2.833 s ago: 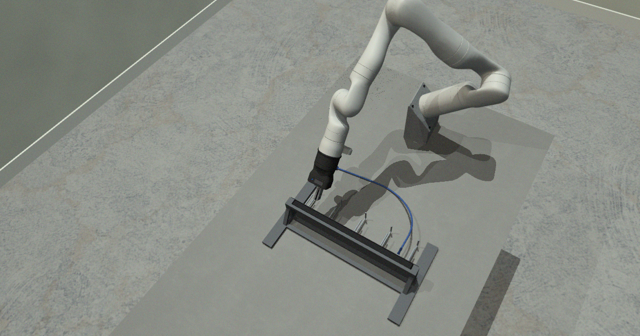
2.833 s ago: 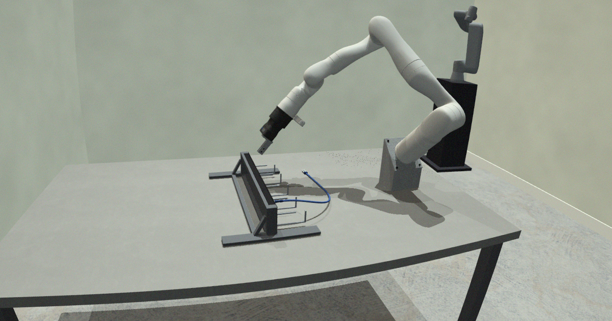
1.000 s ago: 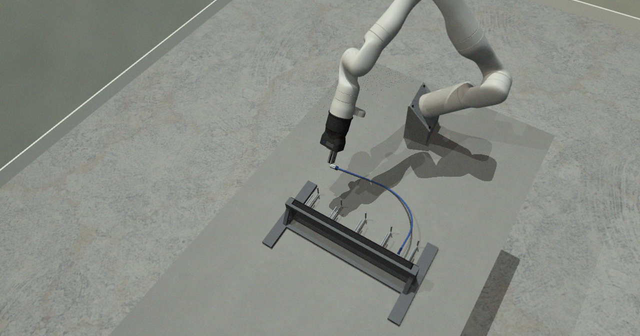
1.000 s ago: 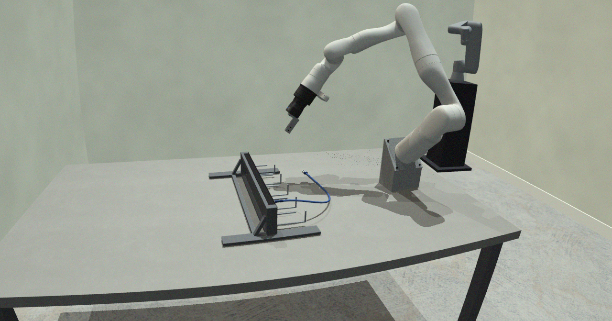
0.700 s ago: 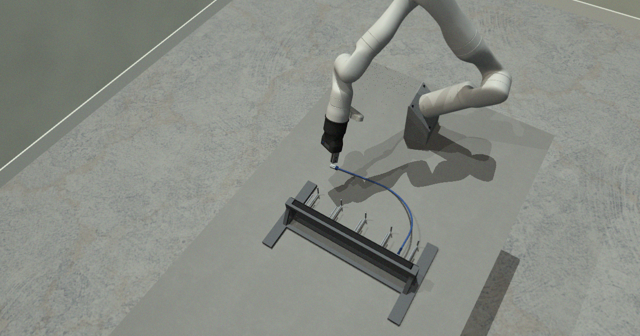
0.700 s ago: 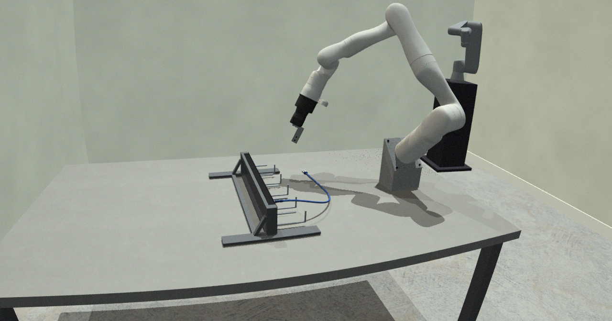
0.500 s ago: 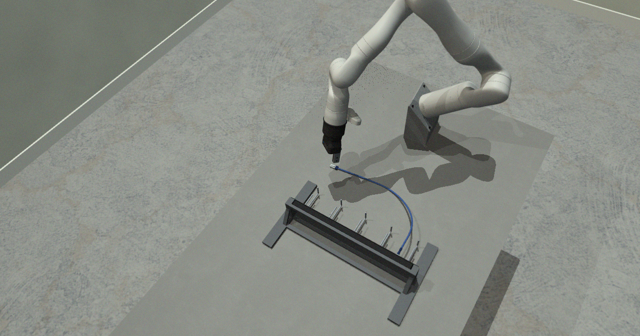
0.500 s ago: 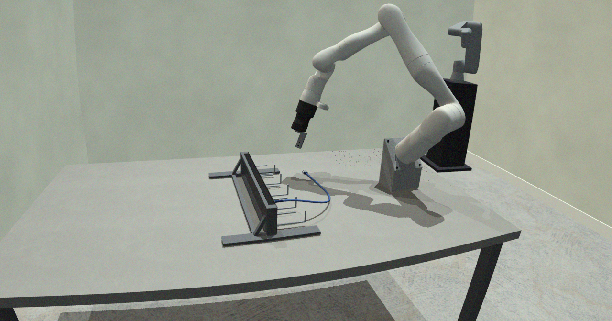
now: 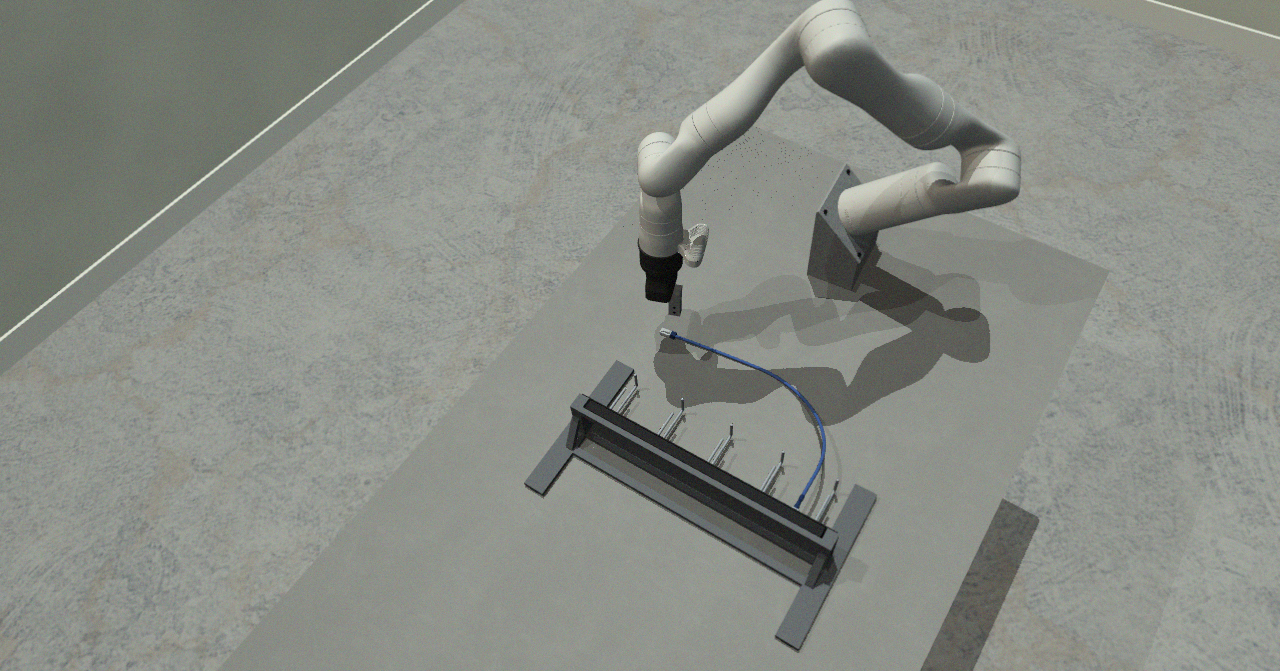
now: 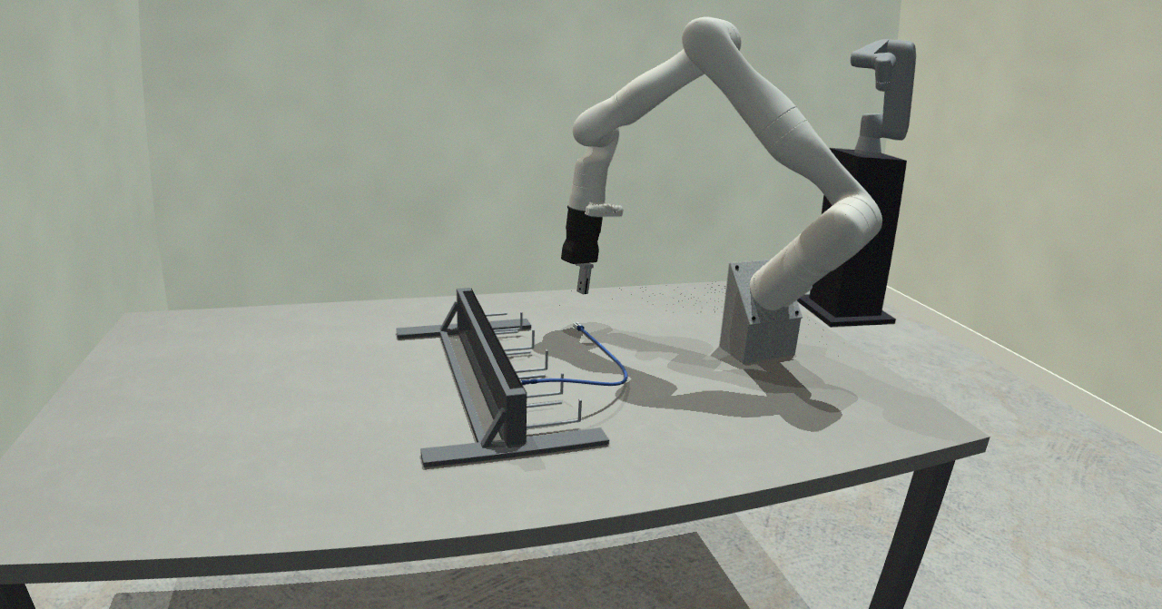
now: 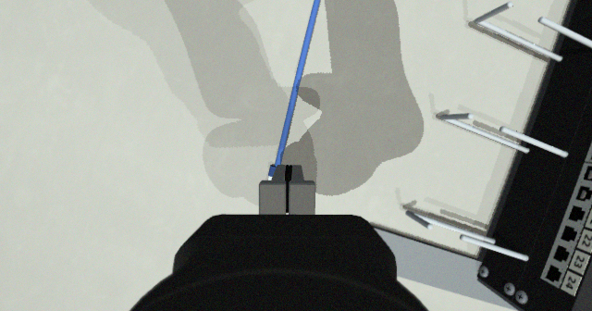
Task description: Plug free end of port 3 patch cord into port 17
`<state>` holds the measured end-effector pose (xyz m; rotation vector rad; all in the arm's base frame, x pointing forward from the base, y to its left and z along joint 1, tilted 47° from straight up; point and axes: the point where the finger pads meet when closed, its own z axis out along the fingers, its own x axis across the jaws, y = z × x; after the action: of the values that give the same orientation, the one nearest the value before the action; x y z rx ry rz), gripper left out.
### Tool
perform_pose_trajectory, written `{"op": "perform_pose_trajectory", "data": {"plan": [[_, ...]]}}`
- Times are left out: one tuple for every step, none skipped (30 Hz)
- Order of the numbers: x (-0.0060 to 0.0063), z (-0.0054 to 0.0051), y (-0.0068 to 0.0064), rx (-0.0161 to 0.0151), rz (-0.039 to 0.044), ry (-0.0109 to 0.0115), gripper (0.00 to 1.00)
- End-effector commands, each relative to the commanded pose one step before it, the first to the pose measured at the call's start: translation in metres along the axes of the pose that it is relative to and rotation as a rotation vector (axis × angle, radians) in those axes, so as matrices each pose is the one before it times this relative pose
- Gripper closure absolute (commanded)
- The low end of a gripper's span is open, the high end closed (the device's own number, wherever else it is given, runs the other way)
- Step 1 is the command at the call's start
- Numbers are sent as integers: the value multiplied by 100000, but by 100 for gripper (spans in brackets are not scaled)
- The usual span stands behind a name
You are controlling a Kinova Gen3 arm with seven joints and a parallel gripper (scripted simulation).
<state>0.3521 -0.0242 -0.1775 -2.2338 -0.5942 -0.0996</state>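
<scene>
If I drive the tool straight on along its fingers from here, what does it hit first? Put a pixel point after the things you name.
Probably the table [image 9: 447, 533] [image 10: 243, 443] [image 11: 92, 186], close beside the free plug [image 9: 665, 332] [image 10: 577, 327] [image 11: 272, 170]. The tool [image 9: 674, 311] [image 10: 583, 291] [image 11: 289, 180] points steeply down; depth is unclear, so it might clip plug or cord [image 9: 760, 367] [image 10: 605, 353] [image 11: 302, 66] first.

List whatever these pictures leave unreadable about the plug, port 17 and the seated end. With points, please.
- Latch side of the free plug [image 9: 665, 332] [image 10: 577, 326]: too small in top and exterior; mostly behind the hand's fingers in wrist.
- Port 17: faces away in top and exterior; number unreadable in wrist.
- Cord's seated end: hidden behind the rack's top in top view; outside wrist view.

Top looks down, exterior sideways; both share arm.
</scene>
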Motion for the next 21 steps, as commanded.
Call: {"op": "perform_pose_trajectory", "data": {"plan": [[376,520,-151,658,3343,-2410,100],[-159,62,70,132,2655,-1124,100],[-138,52,70,84,2439,-1033,100],[-119,43,69,45,2221,-940,100],[-101,35,66,15,2002,-846,100],[-86,29,61,-7,1784,-752,100],[-72,23,56,-22,1569,-659,100],[-59,18,50,-31,1358,-569,100],[-48,14,43,-35,1154,-482,100],[-38,11,37,-35,958,-400,100],[-30,8,30,-32,774,-322,100],[-26,9,19,-19,606,-256,100],[-70,39,-45,108,503,-266,100],[-52,30,-35,84,354,-190,100],[-29,16,-18,43,218,-114,100],[-13,7,-7,17,114,-57,100],[0,0,0,0,0,0,100],[0,0,0,0,0,0,100],[-9,5,-7,16,47,-28,100],[0,0,0,-1,6,-2,100],[0,0,0,0,0,0,100]]}}
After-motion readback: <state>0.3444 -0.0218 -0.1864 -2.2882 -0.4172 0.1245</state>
